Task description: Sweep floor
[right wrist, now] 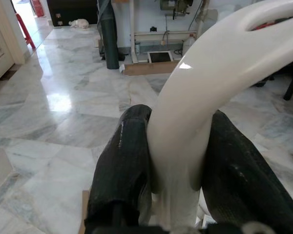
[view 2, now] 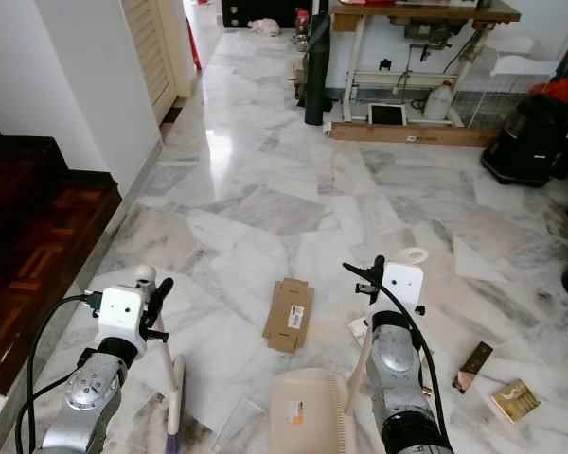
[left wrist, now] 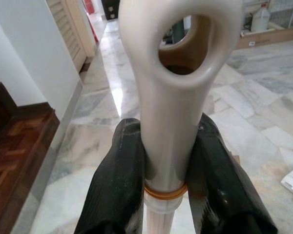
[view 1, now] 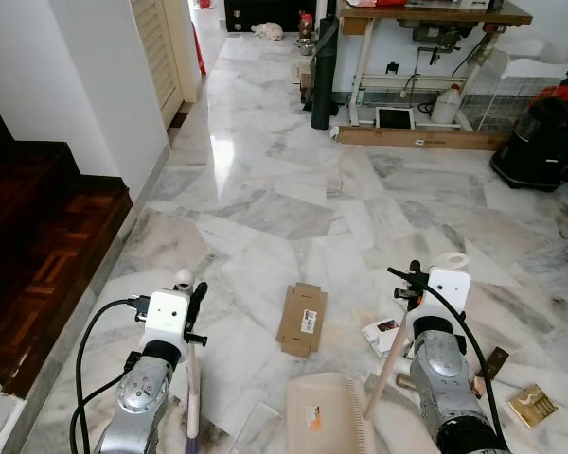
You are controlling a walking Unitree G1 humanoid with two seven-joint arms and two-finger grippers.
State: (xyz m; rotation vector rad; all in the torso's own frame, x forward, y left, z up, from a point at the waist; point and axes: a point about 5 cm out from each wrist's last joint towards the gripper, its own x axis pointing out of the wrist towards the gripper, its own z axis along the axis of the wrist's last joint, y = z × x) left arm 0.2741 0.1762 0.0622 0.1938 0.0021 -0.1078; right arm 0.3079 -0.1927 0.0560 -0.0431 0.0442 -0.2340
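Marble floor (view 1: 265, 189), grey-veined, strewn with litter: a flattened brown cardboard box (view 1: 302, 319) lies between the arms. Left gripper (left wrist: 168, 161) has its black fingers clamped on a cream plastic broom handle (left wrist: 173, 97). Right gripper (right wrist: 176, 165) is clamped on the curved cream handle of a beige dustpan (view 1: 329, 414), resting just in front of the box.

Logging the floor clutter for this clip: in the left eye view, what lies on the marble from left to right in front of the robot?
Flattened brown cardboard box → white printed carton → dark brown slim packet → gold square packet.
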